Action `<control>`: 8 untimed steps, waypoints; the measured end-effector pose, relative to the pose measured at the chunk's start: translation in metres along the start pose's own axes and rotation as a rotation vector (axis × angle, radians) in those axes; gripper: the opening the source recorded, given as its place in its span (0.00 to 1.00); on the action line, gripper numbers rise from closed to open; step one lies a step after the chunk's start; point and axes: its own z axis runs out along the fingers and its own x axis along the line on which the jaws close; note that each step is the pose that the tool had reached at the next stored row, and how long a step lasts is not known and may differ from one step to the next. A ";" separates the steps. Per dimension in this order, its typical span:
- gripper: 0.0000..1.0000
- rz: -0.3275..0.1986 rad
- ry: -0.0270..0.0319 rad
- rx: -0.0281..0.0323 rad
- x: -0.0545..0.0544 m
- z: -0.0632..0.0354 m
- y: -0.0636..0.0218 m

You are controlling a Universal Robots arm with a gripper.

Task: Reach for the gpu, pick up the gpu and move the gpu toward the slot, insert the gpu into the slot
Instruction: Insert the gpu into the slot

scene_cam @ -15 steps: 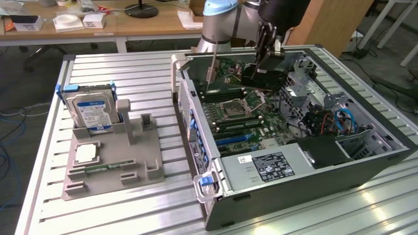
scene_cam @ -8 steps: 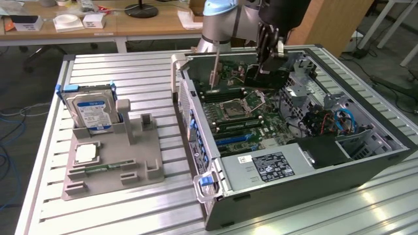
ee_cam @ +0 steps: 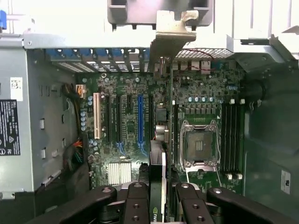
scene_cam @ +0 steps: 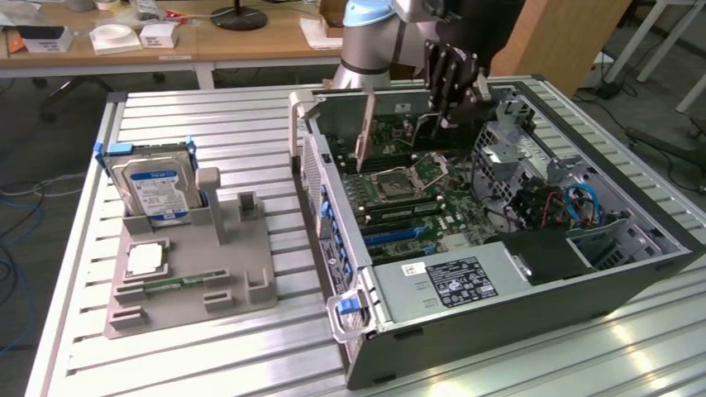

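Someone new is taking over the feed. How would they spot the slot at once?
Inside the open case, find the motherboard. In the row of long connectors between the white connector and the square silver socket, the slot is the only long bright blue strip, flanked by black connectors.

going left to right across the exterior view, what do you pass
hard drive → processor socket → blue cables
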 end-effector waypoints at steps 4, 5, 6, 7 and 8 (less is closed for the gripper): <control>0.27 -0.083 -0.0004 -0.0025 0.000 0.0022 0.0000; 0.27 -0.093 -0.0004 -0.0028 0.000 0.0031 -0.0005; 0.27 -0.093 -0.0006 -0.0025 0.000 0.0046 -0.0010; 0.27 -0.092 -0.0005 -0.0020 0.000 0.0060 -0.0018; 0.27 -0.089 -0.0005 -0.0014 0.000 0.0072 -0.0027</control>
